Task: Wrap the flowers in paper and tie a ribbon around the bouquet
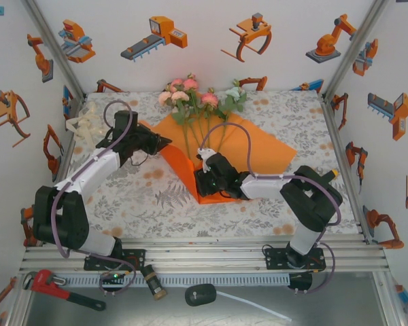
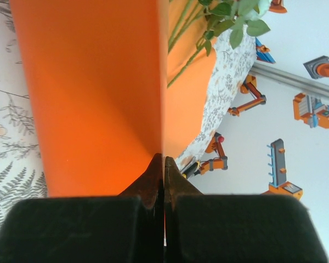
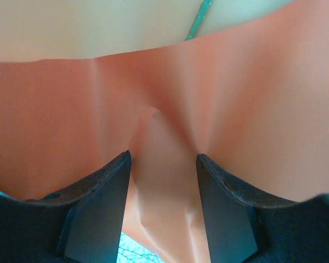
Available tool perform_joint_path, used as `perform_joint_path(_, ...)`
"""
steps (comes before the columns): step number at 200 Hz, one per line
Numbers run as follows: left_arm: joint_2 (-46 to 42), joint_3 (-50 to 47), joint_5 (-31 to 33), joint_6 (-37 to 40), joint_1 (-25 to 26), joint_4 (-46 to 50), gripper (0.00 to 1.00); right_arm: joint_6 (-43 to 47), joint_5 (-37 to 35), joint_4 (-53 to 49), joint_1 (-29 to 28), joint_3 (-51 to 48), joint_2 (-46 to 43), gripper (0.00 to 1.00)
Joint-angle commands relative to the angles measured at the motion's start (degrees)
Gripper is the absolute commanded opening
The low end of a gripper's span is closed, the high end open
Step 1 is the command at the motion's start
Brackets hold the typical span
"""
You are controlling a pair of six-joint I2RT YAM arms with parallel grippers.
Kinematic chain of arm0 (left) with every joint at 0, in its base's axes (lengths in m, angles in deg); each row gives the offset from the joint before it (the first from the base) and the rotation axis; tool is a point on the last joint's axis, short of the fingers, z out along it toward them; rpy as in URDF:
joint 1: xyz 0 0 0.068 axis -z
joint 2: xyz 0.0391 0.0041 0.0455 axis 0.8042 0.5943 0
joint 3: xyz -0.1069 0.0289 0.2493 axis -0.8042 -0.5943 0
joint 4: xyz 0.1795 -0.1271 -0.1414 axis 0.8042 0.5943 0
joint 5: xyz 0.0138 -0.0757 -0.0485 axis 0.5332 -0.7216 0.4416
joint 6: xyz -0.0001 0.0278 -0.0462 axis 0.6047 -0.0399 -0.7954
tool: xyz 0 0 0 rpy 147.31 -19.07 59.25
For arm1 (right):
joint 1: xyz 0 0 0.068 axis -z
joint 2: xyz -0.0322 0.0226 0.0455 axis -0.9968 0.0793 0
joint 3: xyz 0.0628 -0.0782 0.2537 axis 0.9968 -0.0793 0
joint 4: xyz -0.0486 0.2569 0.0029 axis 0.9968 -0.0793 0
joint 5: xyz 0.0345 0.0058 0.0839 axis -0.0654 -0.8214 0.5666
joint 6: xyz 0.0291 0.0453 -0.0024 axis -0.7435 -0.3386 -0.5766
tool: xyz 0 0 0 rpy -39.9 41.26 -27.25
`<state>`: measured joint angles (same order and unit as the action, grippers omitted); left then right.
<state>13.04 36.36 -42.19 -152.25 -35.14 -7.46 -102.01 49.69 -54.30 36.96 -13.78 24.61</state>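
Counter [image 1: 292, 115], leaf-print cloth, carries everything.

Paper [image 1: 265, 146] lies at centre as a rough diamond, with corners toward 9, 3 and 6 o'clock. Its 9 o'clock side is lifted off the cloth as a standing flap.

Flowers [image 1: 190, 95] lie on the paper. Heads and leaves sit past the 12 o'clock edge, over the cloth. The stems run toward 6 o'clock across the sheet.

Ribbon [image 1: 87, 127] sits in a loose heap near the counter's 9–10 o'clock edge, well apart from the paper.

Left gripper [image 2: 164, 164] is at the paper's 9 o'clock corner, jaws closed tight on the raised edge. From its wrist camera the sheet rises straight from the tips, with stems and leaves beyond at 1 o'clock.

Right gripper [image 3: 163, 164] is low over the paper's 6 o'clock part. Jaws are about half apart, straddling a raised crease. Whether they press it, cannot tell.
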Motion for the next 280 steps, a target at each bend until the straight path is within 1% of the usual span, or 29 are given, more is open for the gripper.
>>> perform_joint_path(1,0.4,2.1,0.5,0.1,0.4,-1.5,0.00,-0.1,0.2,-2.6,0.5,-0.7,-1.4,0.49)
perform_joint_path(20,1.5,2.4,0.6,0.2,0.4,-3.0,0.00,0.3,1.3,-1.2,0.8,-1.5,-0.5,0.45)
perform_joint_path(36,3.0,3.2,0.5,1.0,0.4,-3.8,0.00,-1.3,4.2,0.2,2.0,-2.8,-0.7,0.42)
perform_joint_path(50,4.3,4.2,-0.4,2.0,0.4,-4.5,0.00,-2.8,7.7,1.8,3.3,-4.9,-2.2,0.42)
perform_joint_path(78,6.3,5.1,-1.1,3.8,1.2,-5.5,0.00,-3.1,14.2,5.1,4.4,-9.2,-7.1,0.51)
perform_joint_path(101,7.8,7.0,-0.8,5.2,2.1,-3.9,0.00,-4.3,16.5,5.1,5.1,-10.8,-10.7,0.53)
perform_joint_path(129,9.1,8.3,-0.9,6.1,2.8,-4.2,0.00,-5.7,17.2,4.9,6.1,-13.1,-16.9,0.55)
perform_joint_path(153,10.0,9.4,-0.9,6.6,3.4,-4.6,0.00,-6.0,18.9,5.2,6.1,-14.4,-21.4,0.60)
perform_joint_path(172,11.5,10.7,-1.0,6.8,4.7,-5.4,0.00,-7.2,17.3,7.6,6.2,-13.7,-21.1,0.63)
perform_joint_path(196,14.2,12.5,-1.8,6.7,6.8,-6.8,0.00,-9.8,13.8,9.9,6.4,-9.8,-16.0,0.64)
perform_joint_path(212,15.6,13.0,-2.2,6.4,8.0,-7.6,0.00,-12.4,10.3,10.0,7.0,-7.6,-12.7,0.60)
perform_joint_path(233,16.6,13.4,-2.0,7.0,9.2,-8.5,0.00,-13.2,9.5,11.4,7.5,-7.1,-10.5,0.48)
perform_joint_path(240,17.0,13.7,-1.8,7.3,9.5,-8.4,0.00,-13.2,9.6,11.7,7.5,-7.2,-10.3,0.43)
perform_joint_path(259,18.5,14.9,-1.6,8.0,9.8,-5.9,0.00,-14.3,8.4,12.0,7.9,-8.4,-9.6,0.25)
perform_joint_path(271,18.9,14.7,-1.4,8.0,9.8,-6.2,0.00,-15.1,7.6,12.8,8.0,-9.6,-9.0,0.18)
perform_joint_path(276,18.8,14.5,-1.1,8.1,9.8,-6.6,0.05,-15.5,7.1,13.1,8.1,-10.1,-8.7,0.14)
perform_joint_path(280,18.8,14.4,-1.1,8.4,9.8,-6.9,0.11,-15.8,6.4,13.3,8.1,-10.5,-8.6,0.11)
